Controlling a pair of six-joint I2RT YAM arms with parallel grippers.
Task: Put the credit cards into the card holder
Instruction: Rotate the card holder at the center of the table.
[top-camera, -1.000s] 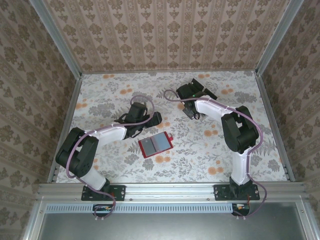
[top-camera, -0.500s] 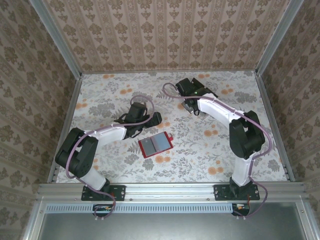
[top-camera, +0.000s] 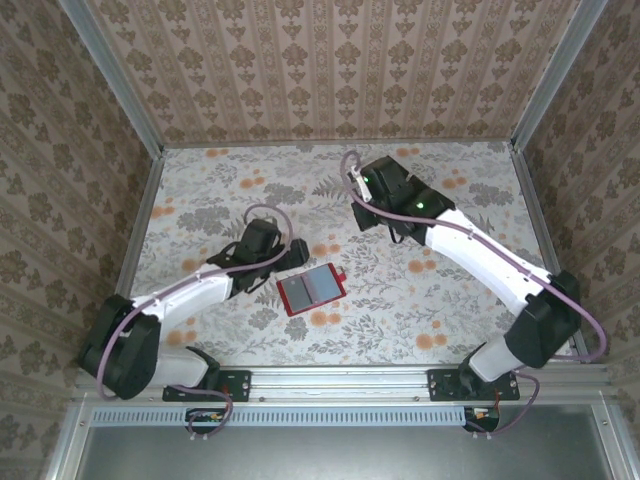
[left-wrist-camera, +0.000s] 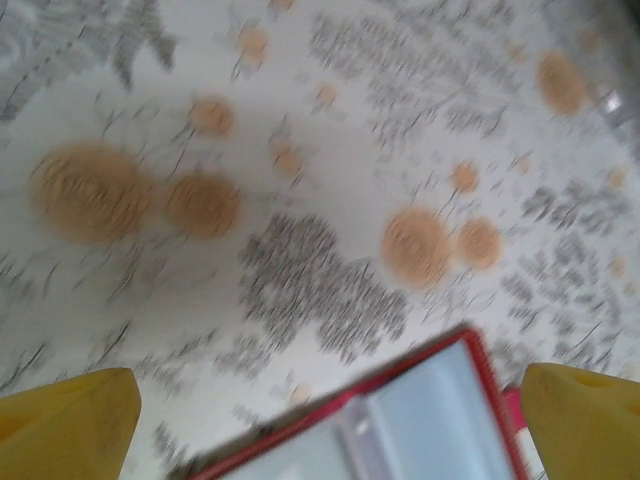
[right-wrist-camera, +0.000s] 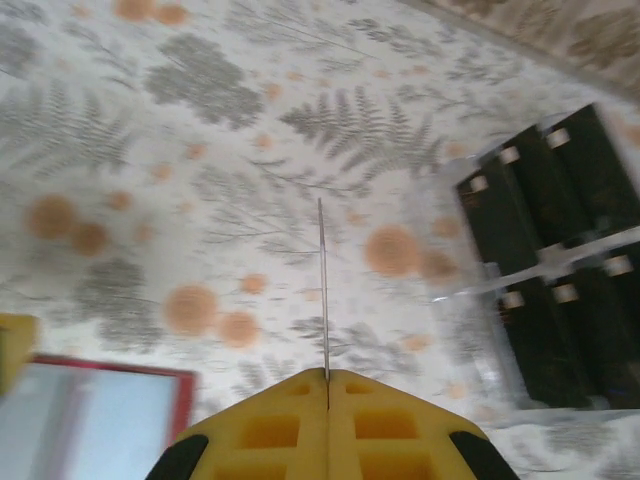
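Note:
The red card holder (top-camera: 311, 290) lies open on the floral table, its pale inside up; it is also in the left wrist view (left-wrist-camera: 420, 420) and the right wrist view (right-wrist-camera: 90, 420). My left gripper (top-camera: 286, 264) hangs just left of it, open, its yellow fingertips (left-wrist-camera: 65, 420) spread wide above the holder's edge. My right gripper (right-wrist-camera: 327, 375) is shut on one thin credit card (right-wrist-camera: 323, 290), seen edge-on and sticking out ahead of the jaws. In the top view this gripper (top-camera: 368, 212) is behind and to the right of the holder. More dark credit cards (right-wrist-camera: 560, 250) stand in a clear rack.
The clear plastic rack (right-wrist-camera: 470, 300) stands at the back right of the table, close to the right gripper. Patterned walls close the table on three sides. A metal rail (top-camera: 340, 385) runs along the near edge.
The right arm has lifted its gripper beside the rack with the card. The left arm has moved only a little, keeping its gripper open beside the holder.

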